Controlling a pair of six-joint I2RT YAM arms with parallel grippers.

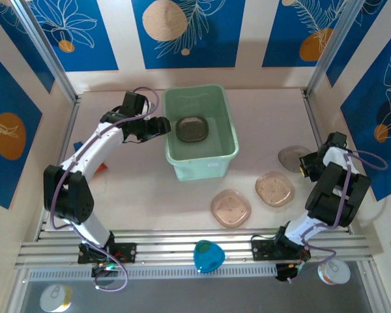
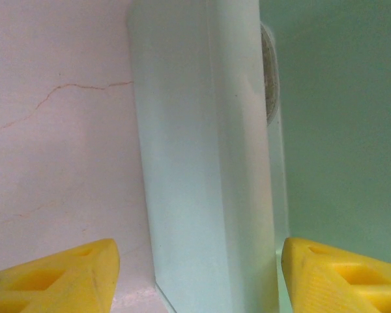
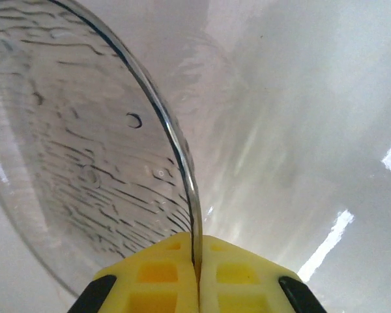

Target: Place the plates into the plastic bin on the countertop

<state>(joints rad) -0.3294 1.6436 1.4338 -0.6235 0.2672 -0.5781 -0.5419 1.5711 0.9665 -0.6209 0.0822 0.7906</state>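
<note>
The left arm (image 1: pixel 85 156) goes up from its base and bends toward 2 o'clock. Its left gripper (image 1: pixel 161 125) points to 3 o'clock, and its two yellow fingers (image 2: pixel 58 277) stand wide apart. The right arm (image 1: pixel 332 192) is folded up tight. The right gripper (image 3: pixel 197 261) seems to point to 9 o'clock, its fingers pinched on a plate (image 3: pixel 85 163) rim.

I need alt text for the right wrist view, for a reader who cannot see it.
The right claw, its yellow fingers closed, pinches the rim of a clear, textured plate that fills the left side. Behind it lies a pale glossy surface with bright reflections.
</note>
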